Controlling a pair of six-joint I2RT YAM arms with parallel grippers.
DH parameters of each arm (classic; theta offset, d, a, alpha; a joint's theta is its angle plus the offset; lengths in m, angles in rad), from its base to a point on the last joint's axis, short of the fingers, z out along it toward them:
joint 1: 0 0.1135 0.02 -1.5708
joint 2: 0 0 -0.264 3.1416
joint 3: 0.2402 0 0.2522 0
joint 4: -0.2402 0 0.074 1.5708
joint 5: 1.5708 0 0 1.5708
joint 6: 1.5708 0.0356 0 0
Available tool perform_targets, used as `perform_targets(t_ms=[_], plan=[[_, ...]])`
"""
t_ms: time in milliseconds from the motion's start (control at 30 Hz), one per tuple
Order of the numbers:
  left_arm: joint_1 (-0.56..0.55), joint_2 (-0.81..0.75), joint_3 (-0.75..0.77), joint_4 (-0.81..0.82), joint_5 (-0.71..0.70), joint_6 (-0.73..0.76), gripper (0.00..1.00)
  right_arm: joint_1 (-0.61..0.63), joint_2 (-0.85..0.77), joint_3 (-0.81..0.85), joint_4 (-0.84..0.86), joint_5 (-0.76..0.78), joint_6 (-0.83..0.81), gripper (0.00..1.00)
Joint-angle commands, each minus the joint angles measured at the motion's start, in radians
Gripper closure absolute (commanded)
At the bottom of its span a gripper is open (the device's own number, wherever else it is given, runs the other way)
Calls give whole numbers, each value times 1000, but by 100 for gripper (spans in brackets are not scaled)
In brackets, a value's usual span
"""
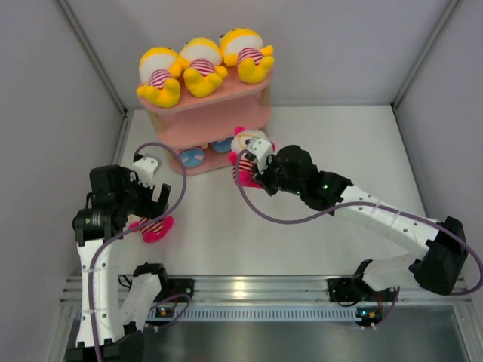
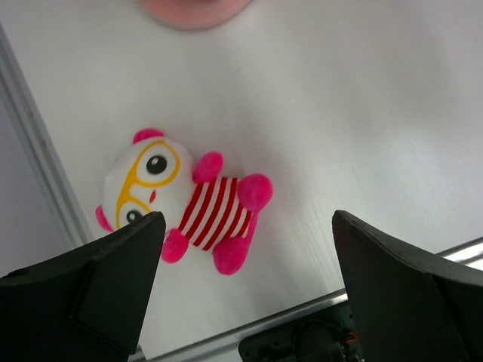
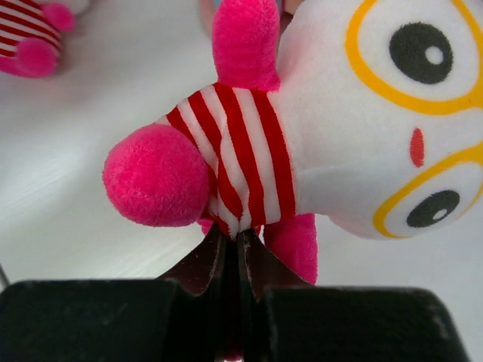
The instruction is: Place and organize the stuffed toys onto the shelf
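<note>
The pink shelf (image 1: 219, 121) stands at the back. Three yellow toys (image 1: 202, 66) in striped shirts sit on its top board. Blue-bottomed toys (image 1: 192, 157) show on the lowest tier. My right gripper (image 1: 256, 172) is shut on a pink-limbed toy (image 1: 247, 151), pinching its striped shirt (image 3: 240, 162), in front of the shelf's lower right side. My left gripper (image 1: 151, 207) is open above another pink-limbed toy (image 2: 181, 200) that lies on its back on the table; its pink feet show in the top view (image 1: 155, 228).
White walls close in the table at left, right and back. A metal rail (image 1: 264, 290) runs along the near edge, with both arm bases on it. A purple cable (image 1: 177, 192) loops near the left arm.
</note>
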Motion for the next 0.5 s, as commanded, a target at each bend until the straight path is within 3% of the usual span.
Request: perform_targets(t_ms=[0,167,300,467], plan=[[-3,-13,73,0,243,36,1,69,57,106,71,-83,-37,100],[-3,-3,94,3,490,85,1,126,169,250,73,-109,-51,100],[-3,35,125,14,552,98,1,149,273,360,61,-114,-56,100],[-3,52,128,123,522,15,1,178,356,492,6,-122,-76,100]])
